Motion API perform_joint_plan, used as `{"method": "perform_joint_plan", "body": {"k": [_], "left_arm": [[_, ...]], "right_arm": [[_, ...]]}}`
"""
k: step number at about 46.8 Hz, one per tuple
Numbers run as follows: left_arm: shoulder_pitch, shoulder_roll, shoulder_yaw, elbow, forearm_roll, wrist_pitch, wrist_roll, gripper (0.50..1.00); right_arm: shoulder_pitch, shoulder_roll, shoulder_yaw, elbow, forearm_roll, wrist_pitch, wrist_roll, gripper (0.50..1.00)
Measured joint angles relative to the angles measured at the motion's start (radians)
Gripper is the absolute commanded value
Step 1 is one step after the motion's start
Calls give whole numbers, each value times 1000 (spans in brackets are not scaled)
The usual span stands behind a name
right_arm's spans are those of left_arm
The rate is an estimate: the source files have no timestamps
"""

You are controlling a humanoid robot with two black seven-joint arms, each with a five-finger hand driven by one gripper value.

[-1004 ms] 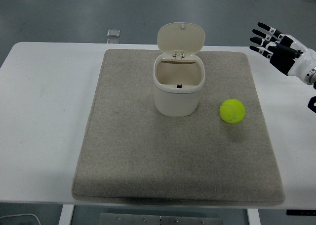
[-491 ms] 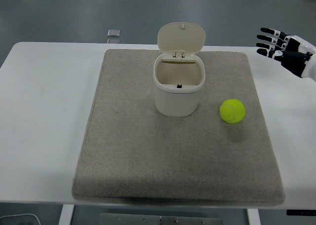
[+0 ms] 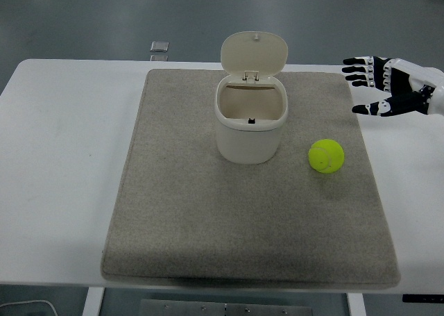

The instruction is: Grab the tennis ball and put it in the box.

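Since a second ago, only the right robot hand [image 3: 388,87] has swung in, palm down, fingers spread wide and empty. Nothing is done yet: the tennis ball [image 3: 327,155] rests on the mat [image 3: 173,212], right of the open box [image 3: 250,125].

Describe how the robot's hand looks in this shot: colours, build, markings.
Only the right hand shows, at the picture's right edge. It has five slim fingers in black with pale bands at the joints, so they look segmented. The palm is black and the back of the hand and wrist are cased in white. No cables or printed markings can be made out.
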Motion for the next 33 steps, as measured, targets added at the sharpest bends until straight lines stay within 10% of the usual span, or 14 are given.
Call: {"method": "perform_joint_plan", "body": {"k": [33], "left_arm": [[0, 0, 0, 0, 0, 0, -1, 992]], "right_arm": [[-8, -3, -50, 172, -529, -77, 22, 926]]}}
